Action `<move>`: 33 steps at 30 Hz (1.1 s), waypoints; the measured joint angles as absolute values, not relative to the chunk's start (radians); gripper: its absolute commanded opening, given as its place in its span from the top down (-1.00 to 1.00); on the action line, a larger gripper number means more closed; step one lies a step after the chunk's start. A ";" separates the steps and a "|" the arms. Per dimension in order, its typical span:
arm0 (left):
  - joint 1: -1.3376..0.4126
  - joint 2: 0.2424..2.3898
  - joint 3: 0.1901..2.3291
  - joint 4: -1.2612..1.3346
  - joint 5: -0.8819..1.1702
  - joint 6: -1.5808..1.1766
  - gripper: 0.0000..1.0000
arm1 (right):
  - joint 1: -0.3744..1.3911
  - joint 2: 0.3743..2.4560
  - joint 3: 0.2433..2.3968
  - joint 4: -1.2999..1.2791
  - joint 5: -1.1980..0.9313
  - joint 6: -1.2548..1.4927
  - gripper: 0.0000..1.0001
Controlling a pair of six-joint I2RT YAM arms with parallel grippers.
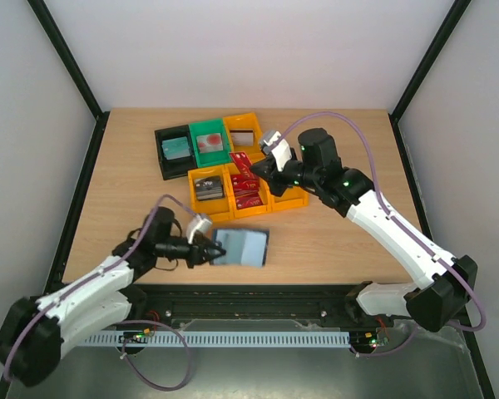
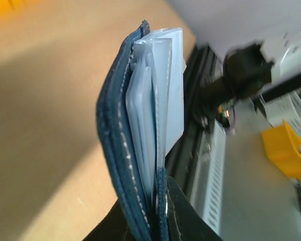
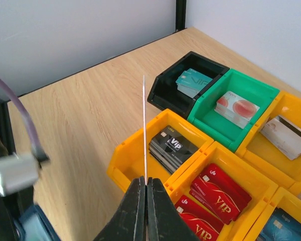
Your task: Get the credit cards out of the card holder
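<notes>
While the right gripper [image 3: 145, 184] is pinching a thin card [image 3: 144, 125] between fully closed fingers, that card is standing edge-on at the centre of the right wrist frame. It is rising over the wall between two orange bins. One orange bin [image 3: 133, 148] is holding black cards, and its neighbour [image 3: 251, 170] to the right is holding red ones. Toward the upper right, a black bin [image 3: 163, 93] is carrying a teal card and a green bin [image 3: 210, 118] a pale card with red blotches.

Low and left of centre in the top frame, the left gripper [image 1: 209, 248] is clamping narrowly on the holder [image 1: 245, 247], which is showing its grey-blue inside near the bottom edge of the table [image 1: 125, 183]. Clear plastic sleeves are sitting inside it, poking past the navy cover in the left wrist frame.
</notes>
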State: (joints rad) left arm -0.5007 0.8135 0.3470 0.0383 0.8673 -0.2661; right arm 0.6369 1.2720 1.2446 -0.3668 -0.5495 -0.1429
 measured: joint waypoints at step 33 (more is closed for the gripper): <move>-0.607 0.733 0.363 -0.104 0.486 -0.251 -0.80 | 0.637 1.251 1.184 -0.423 -0.654 -0.168 0.97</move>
